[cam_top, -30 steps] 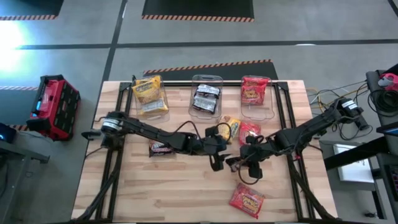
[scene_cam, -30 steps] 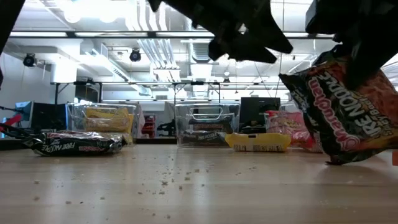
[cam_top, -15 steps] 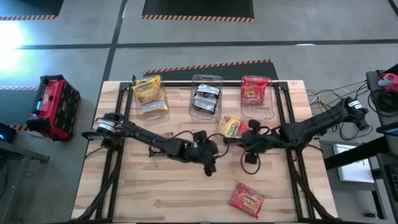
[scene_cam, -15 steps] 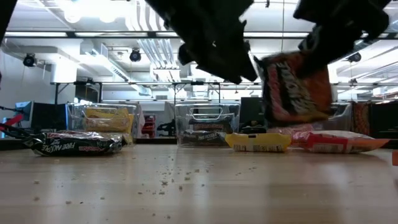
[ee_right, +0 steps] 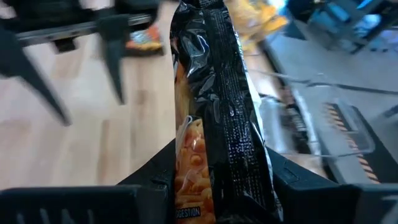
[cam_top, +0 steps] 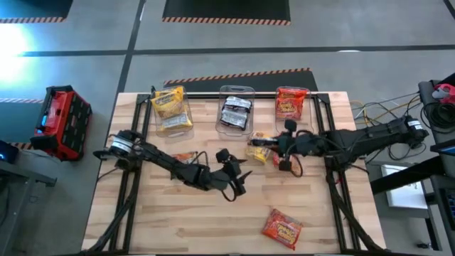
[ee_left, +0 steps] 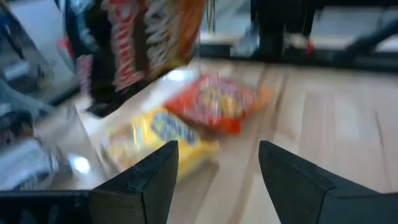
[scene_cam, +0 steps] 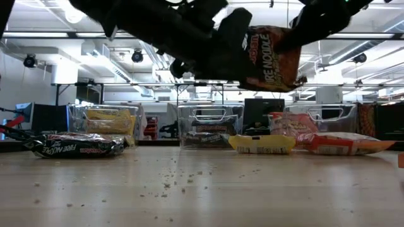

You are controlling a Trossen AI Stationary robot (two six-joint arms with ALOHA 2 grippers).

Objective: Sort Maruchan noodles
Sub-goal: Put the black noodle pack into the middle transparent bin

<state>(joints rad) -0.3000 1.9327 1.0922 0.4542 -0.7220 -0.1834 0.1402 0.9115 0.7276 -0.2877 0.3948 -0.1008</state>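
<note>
One black packet (ee_right: 208, 124), light, crinkly, slippery, pinched edgewise in right claw (ee_right: 211, 186); gripped best across flat faces; left claw (ee_left: 214, 168) agape, empty.

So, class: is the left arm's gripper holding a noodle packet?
No: the left gripper shows open, empty fingers; the right gripper holds the black packet.
</note>
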